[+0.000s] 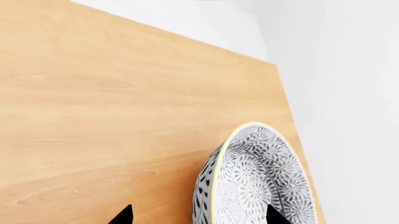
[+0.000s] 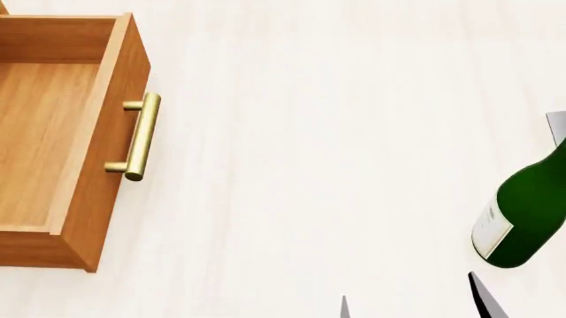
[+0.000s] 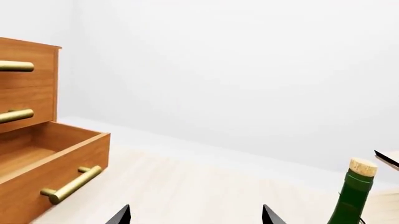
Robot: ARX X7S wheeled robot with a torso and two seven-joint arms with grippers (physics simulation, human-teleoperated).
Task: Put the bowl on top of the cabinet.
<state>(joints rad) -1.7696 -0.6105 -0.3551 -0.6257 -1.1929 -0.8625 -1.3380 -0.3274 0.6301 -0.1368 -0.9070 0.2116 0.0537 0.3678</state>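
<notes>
The bowl (image 1: 262, 177), white with a dense grey-black floral pattern, lies against the orange-brown wooden top of the cabinet (image 1: 112, 116), close to that surface's edge. My left gripper (image 1: 198, 215) is open and straddles the bowl's rim, with one fingertip over the patterned inside and the other well clear over the wood. The head view shows the cabinet's pulled-out drawer (image 2: 106, 165) with a brass bar handle (image 2: 140, 136). My right gripper (image 3: 196, 215) hangs open over the pale floor, holding nothing. The head view shows neither the left gripper nor the bowl.
A green wine bottle (image 2: 526, 212) with a cork stands to the right, near the right gripper (image 2: 411, 305); the right wrist view shows the bottle (image 3: 352, 200) too. The cabinet front (image 3: 31, 93) has brass handles and an open lower drawer (image 3: 68, 172). A thin grey slab edge (image 2: 557, 122) pokes in at far right.
</notes>
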